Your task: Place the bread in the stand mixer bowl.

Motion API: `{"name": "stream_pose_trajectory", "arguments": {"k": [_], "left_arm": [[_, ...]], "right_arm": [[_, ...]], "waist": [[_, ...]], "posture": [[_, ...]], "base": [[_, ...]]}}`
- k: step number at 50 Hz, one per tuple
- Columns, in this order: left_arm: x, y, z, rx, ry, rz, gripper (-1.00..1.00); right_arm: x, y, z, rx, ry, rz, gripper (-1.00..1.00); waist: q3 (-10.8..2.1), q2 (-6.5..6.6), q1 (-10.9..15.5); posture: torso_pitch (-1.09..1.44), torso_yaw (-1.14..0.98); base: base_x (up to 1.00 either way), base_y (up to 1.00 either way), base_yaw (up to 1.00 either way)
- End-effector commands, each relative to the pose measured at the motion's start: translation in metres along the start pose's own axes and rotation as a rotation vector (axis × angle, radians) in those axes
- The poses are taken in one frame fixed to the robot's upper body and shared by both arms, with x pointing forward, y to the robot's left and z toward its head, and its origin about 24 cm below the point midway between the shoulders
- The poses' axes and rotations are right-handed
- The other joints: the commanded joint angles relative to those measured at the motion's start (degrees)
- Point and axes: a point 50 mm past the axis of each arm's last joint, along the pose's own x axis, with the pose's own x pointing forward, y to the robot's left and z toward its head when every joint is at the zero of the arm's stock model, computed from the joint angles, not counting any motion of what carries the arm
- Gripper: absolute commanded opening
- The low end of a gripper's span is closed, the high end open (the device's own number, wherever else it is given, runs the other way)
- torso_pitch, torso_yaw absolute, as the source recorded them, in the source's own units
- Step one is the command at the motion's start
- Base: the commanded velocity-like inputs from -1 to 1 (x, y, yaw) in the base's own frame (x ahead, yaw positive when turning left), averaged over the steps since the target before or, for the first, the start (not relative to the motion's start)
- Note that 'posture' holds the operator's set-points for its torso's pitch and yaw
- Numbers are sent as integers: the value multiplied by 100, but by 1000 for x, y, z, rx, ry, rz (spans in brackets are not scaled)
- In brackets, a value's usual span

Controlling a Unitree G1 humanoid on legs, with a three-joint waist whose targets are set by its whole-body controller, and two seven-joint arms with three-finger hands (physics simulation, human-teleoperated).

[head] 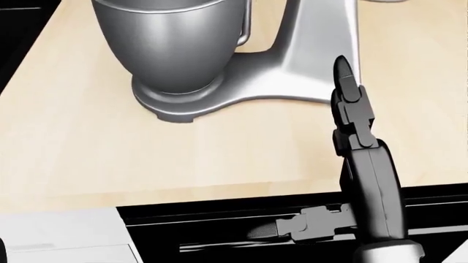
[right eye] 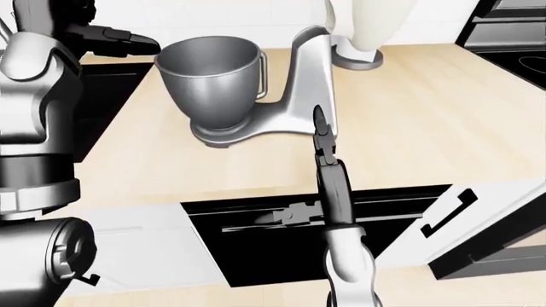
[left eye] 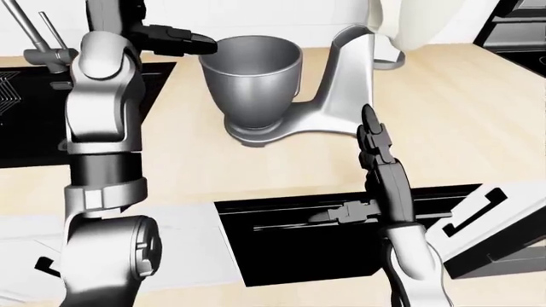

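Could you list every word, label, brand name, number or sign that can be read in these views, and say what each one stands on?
None: no view shows any readable text.
The stand mixer and its bowl are plain grey metal with no brand mark or label.
The wooden counter, the black appliance front and both hands, left hand and right hand, carry no lettering, numbers or signs either.

Brushed, softly gleaming metal stand mixer bowl [left eye: 251, 80], matching satin metal mixer base [left eye: 328, 112] (smooth throughout), pale matt wood-grain countertop [left eye: 452, 121], matt black plastic right hand [head: 351, 109], glossy grey arm shells.
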Motion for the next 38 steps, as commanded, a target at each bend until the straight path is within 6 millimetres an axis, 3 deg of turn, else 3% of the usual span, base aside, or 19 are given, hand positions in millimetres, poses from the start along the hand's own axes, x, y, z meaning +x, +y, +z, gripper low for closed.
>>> {"name": "stream_pose_trajectory", "arguments": {"k": [1, 38], "left_arm": [[0, 6, 25, -3, -101, 18, 100], [-30, 31, 30, -38, -104, 59, 100]], "right_arm": [[0, -2, 15, -1, -81, -13, 100], [1, -1, 16, -4, -83, -10, 100]], "waist": [[-147, 25, -1], [-134, 62, -8]], "posture": [[0, 0], [0, 0]], "base": [[0, 0, 0], [0, 0, 0]]}}
